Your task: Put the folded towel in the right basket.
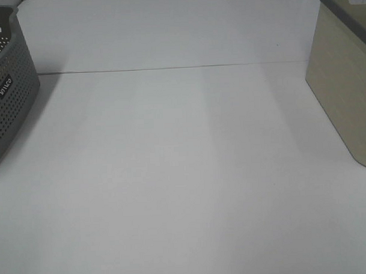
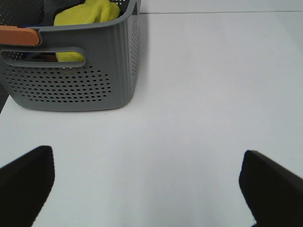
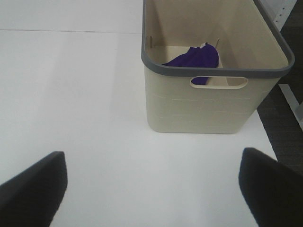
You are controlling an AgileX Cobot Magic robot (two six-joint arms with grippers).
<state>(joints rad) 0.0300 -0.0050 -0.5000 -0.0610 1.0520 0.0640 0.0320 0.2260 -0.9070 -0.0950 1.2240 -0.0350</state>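
The right basket [image 3: 213, 106] is beige with a grey rim and also shows at the right edge of the exterior high view [image 1: 344, 89]. A folded purple towel [image 3: 194, 59] lies inside it on the bottom. My right gripper [image 3: 151, 189] is open and empty, a little back from the basket above the white table. My left gripper [image 2: 147, 184] is open and empty over the table, short of the grey perforated basket [image 2: 71, 80]. Neither gripper shows in the exterior high view.
The grey basket [image 1: 7, 89] stands at the left edge and holds a yellow cloth [image 2: 87, 13]. An orange-handled item [image 2: 19, 35] lies on its rim. A seam [image 1: 168, 69] runs across the white table at the back.
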